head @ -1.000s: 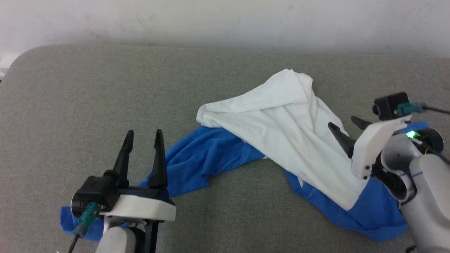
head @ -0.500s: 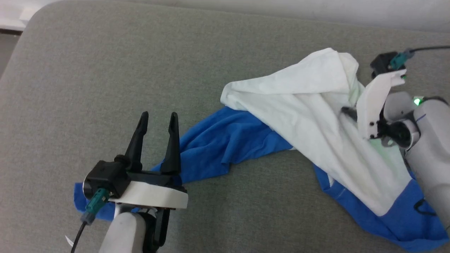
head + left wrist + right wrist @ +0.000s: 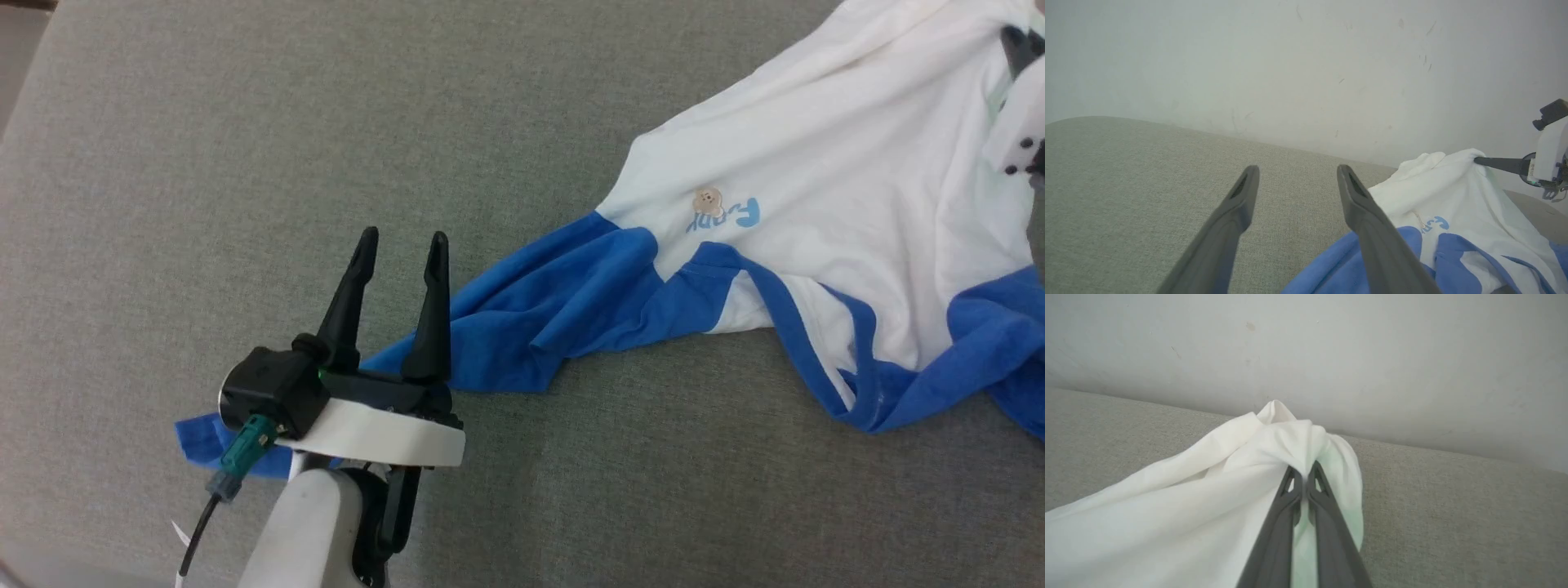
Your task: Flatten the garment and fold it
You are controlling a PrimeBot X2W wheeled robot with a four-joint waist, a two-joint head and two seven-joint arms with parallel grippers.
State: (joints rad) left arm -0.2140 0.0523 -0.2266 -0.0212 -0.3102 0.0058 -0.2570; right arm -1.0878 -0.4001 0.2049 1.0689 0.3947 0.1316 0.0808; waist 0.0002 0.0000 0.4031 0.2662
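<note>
Two grippers in play. Left gripper (image 3: 404, 237) hangs over the near-left of the grey cushion (image 3: 245, 147), fingers apart, holding nothing. Right gripper (image 3: 1303, 468) is at far right, fingers together, clamped on a bunched white fold of the shirt (image 3: 833, 155); the fold is raised off the cushion, close to the wall (image 3: 1372, 355). Shirt sits on the right half of the cushion, white body sloping up to the pinch, front side showing: blue lettering (image 3: 739, 214) with a small cartoon (image 3: 707, 201) just left of it. One blue sleeve (image 3: 555, 310) trails left and near, rumpled, running beneath the left gripper, cuff end poking out at its left; contact there can't tell. More blue fabric (image 3: 988, 335) lies at near right, cut by the head view's edge
</note>
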